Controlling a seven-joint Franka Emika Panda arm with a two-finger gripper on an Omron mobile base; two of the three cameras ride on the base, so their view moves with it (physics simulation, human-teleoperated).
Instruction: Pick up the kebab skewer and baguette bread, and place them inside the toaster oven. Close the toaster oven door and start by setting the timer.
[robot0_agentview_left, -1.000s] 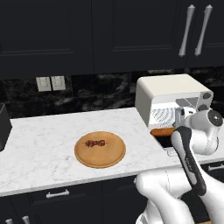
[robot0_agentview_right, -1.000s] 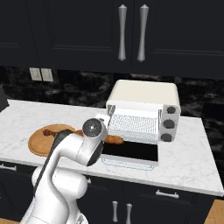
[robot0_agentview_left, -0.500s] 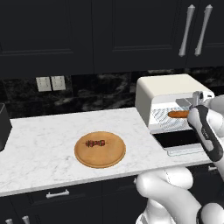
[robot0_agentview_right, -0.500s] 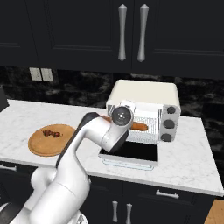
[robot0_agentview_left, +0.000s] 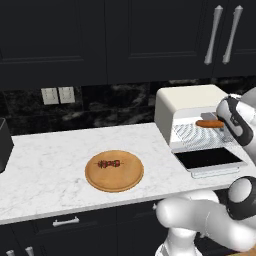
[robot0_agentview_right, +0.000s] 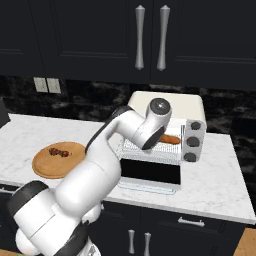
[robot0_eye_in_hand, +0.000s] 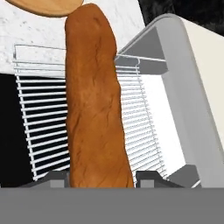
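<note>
The gripper (robot0_eye_in_hand: 101, 177) is clamped on the middle of the baguette bread (robot0_eye_in_hand: 94, 100). In the hand view the two finger tips sit tight against either side of the loaf at its middle. The loaf sticks out to both sides of the gripper and hangs over the wire rack (robot0_eye_in_hand: 144, 131) at the mouth of the toaster oven (robot0_agentview_left: 187, 107). Both base views show it lying roughly level just above the rack and inside the opening. Whether it touches the wires cannot be told.

The toaster oven door (robot0_agentview_left: 210, 160) lies folded down flat toward the front of the worktop (robot0_agentview_left: 50, 165). The kebab skewer (robot0_agentview_left: 109, 163) rests on the round wooden board (robot0_agentview_left: 114, 172), well apart from the oven.

Step in hand, as judged: depositing the loaf on the rack. To do this well, the loaf should be carried further in so that its whole length clears the front edge of the rack. It should then be lowered until it bears on the wires before the grip is released. A release from height risks a roll toward the open door. The arm should withdraw straight back out through the oven's front, keeping clear of the oven's side wall (robot0_eye_in_hand: 183, 87). The skewer remains to be fetched, and the door and timer are not yet attended to.
</note>
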